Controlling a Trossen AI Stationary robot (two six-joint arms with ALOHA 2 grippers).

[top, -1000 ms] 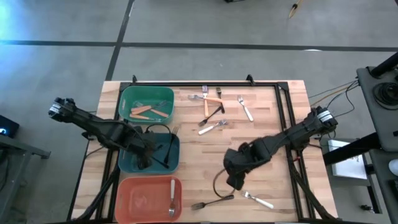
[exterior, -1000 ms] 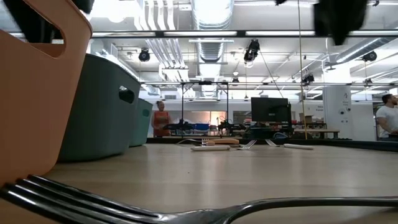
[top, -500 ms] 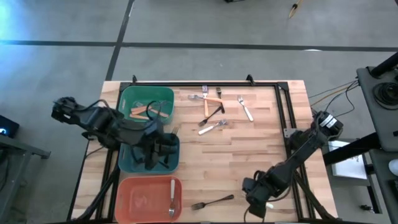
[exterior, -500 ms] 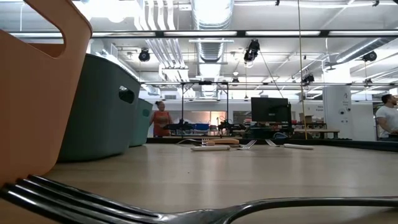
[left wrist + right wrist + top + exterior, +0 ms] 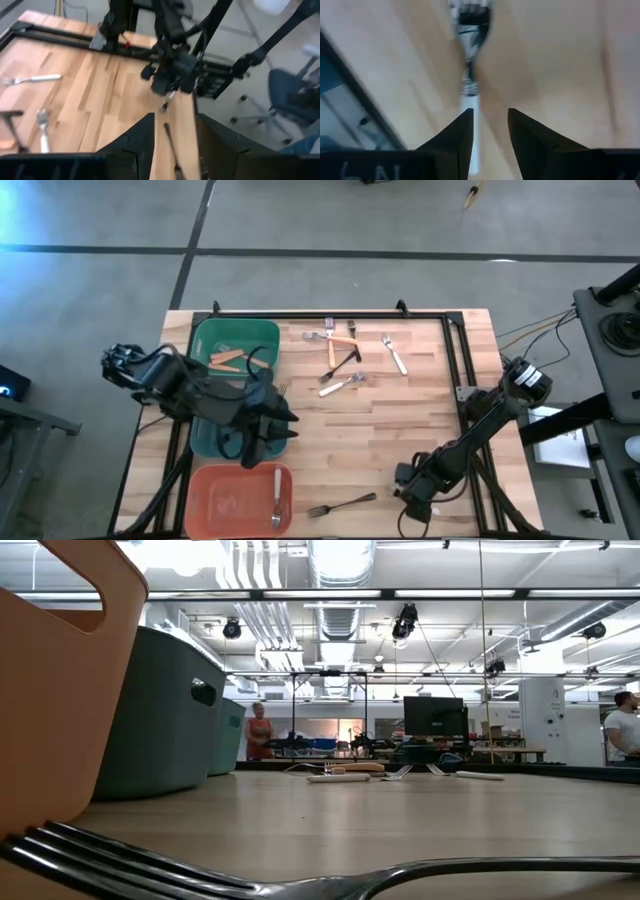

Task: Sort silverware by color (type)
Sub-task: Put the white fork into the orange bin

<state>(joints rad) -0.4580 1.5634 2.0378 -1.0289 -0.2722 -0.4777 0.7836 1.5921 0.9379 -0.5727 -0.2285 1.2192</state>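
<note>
My right gripper [image 5: 412, 502] is low at the table's near edge, open. In its wrist view [image 5: 490, 117] a white-handled fork [image 5: 470, 95] lies flat on the wood, its handle beside one finger; I cannot tell if they touch. My left gripper [image 5: 285, 425] hangs open and empty at the teal bin's [image 5: 200, 445] right rim. Its wrist view [image 5: 172, 120] looks toward a black fork [image 5: 171, 142] and the other arm. That black fork [image 5: 345, 505] lies near the salmon bin [image 5: 230, 490]. Several mixed forks [image 5: 340, 355] lie toward the far edge.
The green bin [image 5: 235, 330] holds orange-handled forks [image 5: 232, 359]. A white-handled fork [image 5: 277, 498] lies in the salmon bin. In the low view the black fork [image 5: 300, 875] fills the foreground beside the salmon bin [image 5: 60, 690]. People stand in the room beyond.
My right gripper has travelled from the table's middle toward the near edge and come down over the white-handled fork. My left gripper has swung from inside the teal bin toward the table's right, to the bin's right rim.
</note>
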